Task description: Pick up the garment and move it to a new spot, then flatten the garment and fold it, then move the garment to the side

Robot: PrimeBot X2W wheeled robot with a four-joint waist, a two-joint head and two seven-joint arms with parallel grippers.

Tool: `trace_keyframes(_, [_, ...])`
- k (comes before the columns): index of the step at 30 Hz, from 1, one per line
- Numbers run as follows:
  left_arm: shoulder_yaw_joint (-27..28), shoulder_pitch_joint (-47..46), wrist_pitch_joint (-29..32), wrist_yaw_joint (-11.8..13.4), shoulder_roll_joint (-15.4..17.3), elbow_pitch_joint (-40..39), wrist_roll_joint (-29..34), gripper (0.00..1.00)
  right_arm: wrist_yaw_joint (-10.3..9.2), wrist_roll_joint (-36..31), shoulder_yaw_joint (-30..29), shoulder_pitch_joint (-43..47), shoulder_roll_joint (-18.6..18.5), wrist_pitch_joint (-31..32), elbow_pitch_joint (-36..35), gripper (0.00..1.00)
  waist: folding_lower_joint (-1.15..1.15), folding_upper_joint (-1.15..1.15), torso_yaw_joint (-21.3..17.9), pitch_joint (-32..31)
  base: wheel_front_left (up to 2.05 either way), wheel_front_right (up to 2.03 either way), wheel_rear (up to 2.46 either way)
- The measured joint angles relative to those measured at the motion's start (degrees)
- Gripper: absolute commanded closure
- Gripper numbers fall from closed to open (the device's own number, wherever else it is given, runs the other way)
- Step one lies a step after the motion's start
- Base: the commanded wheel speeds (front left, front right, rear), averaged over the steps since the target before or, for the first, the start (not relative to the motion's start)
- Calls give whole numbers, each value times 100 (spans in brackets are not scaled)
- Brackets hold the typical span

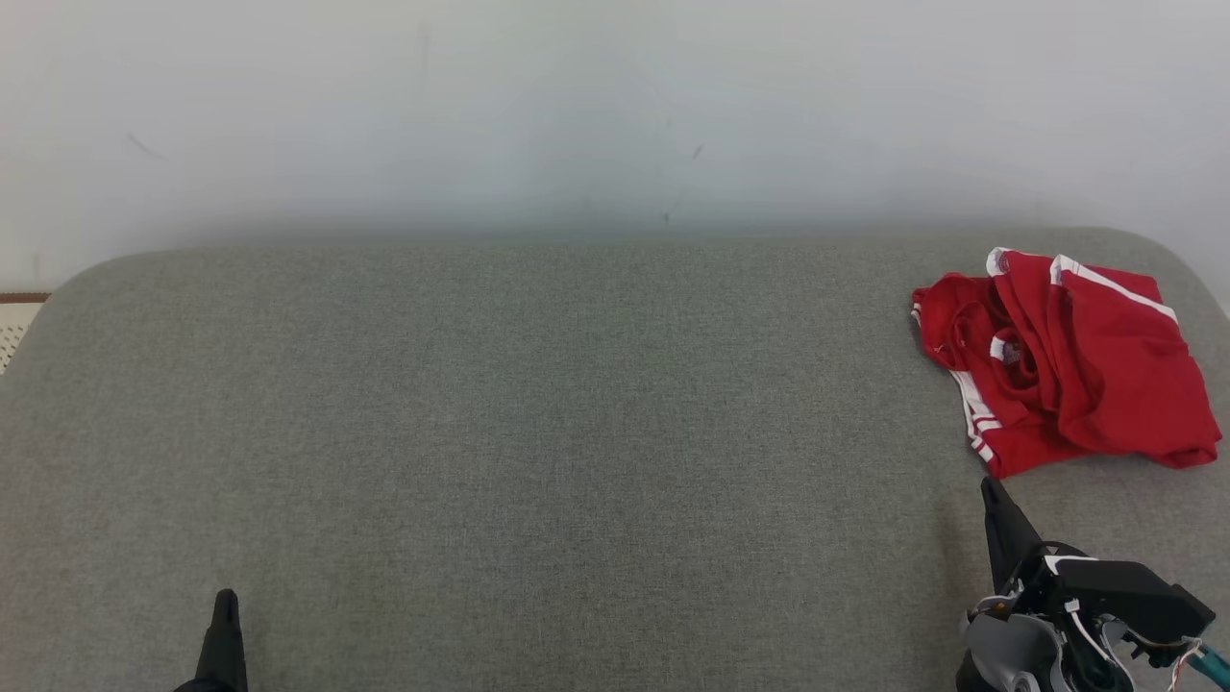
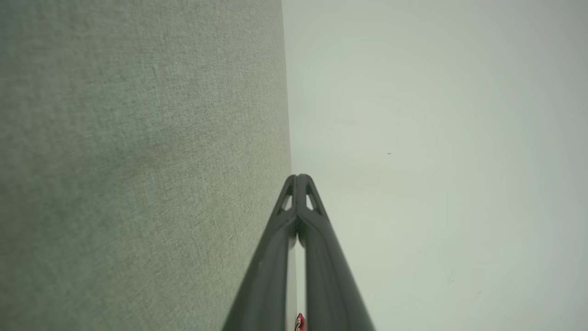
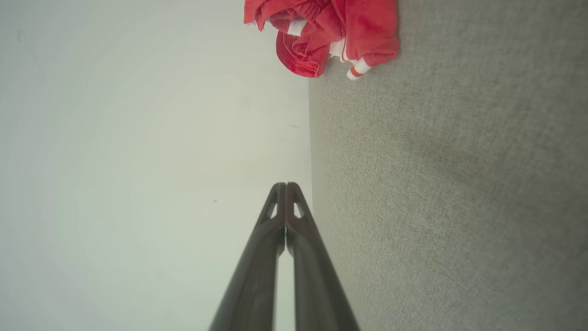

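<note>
A red garment [image 1: 1062,360] with white stripes lies crumpled at the far right of the grey fabric surface [image 1: 538,432]. In the right wrist view the garment [image 3: 324,32] sits at the top, well ahead of the fingertips. My right gripper [image 1: 990,488] is shut and empty, hovering just below the garment's near edge; its tips [image 3: 285,185] press together. Low at the left, my left gripper [image 1: 227,598] is shut too, far from the garment, with its tips [image 2: 297,176] closed on nothing. A sliver of red [image 2: 299,322] peeks between its fingers near the bottom edge.
A pale wall [image 1: 615,106] rises behind the surface's far edge. The surface has rounded back corners. At the far left edge a strip of floor and light matting [image 1: 14,322] shows. Wide bare fabric lies between the two grippers.
</note>
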Motion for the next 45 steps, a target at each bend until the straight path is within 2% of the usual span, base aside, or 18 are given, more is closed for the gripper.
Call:
trace_keyframes(8, [63,-80,57,-52,-36,77,-232,100,0,288,-57,-74,8,52,77,100,0,0,7,21,0,0,0])
trace_keyframes(45, [83,-80,75,-52,-47,82,-234,100,0,292,-77,-92,18,57,79,100,0,0,7,21,0,0,0])
